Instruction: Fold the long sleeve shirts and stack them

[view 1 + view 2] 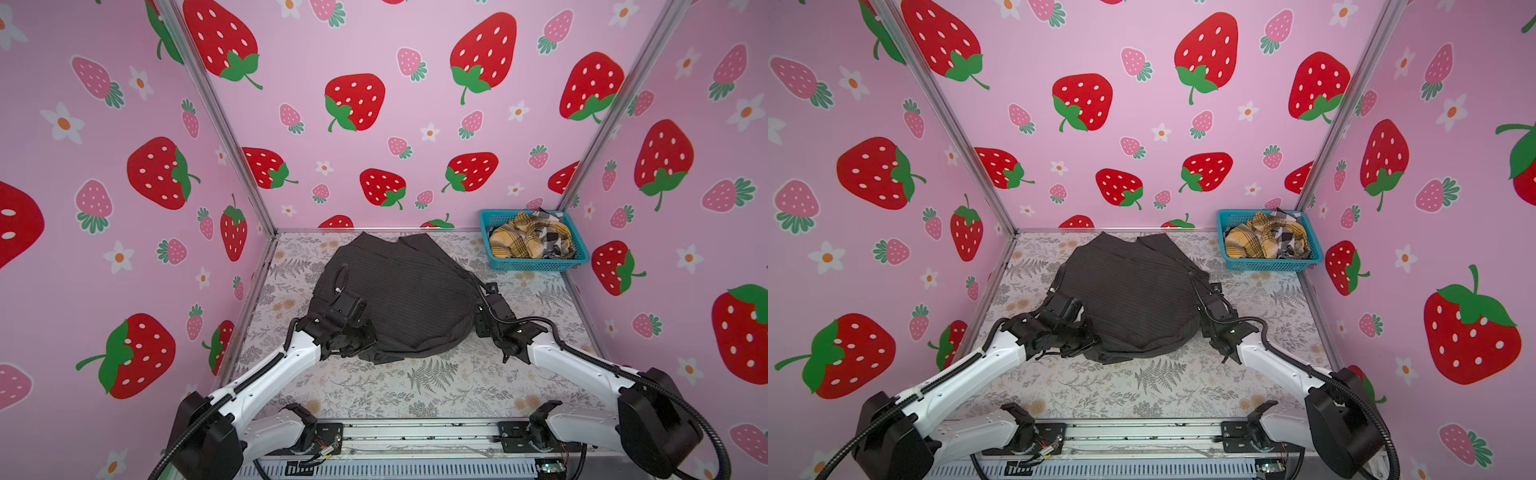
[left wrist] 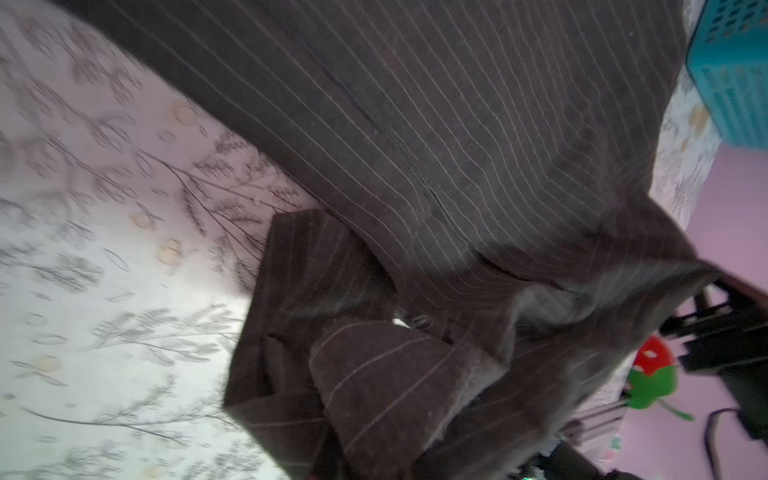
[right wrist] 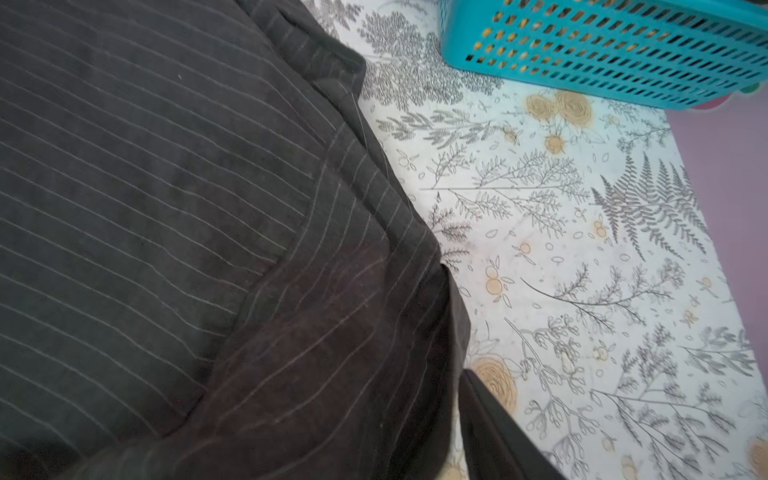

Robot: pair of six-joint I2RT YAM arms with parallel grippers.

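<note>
Both arms reach in low. The left hand (image 1: 353, 332) sits at the near-left edge of the charcoal pinstriped shirt (image 1: 399, 291), the right hand (image 1: 482, 322) at its right edge. Spread or pinching? Cannot tell for either. The shirt lies mostly spread out in the middle of the counter (image 1: 415, 386).

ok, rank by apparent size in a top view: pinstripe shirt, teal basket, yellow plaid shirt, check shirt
1. pinstripe shirt
2. teal basket
3. yellow plaid shirt
4. check shirt, mostly buried, so its real size is unsure
</note>
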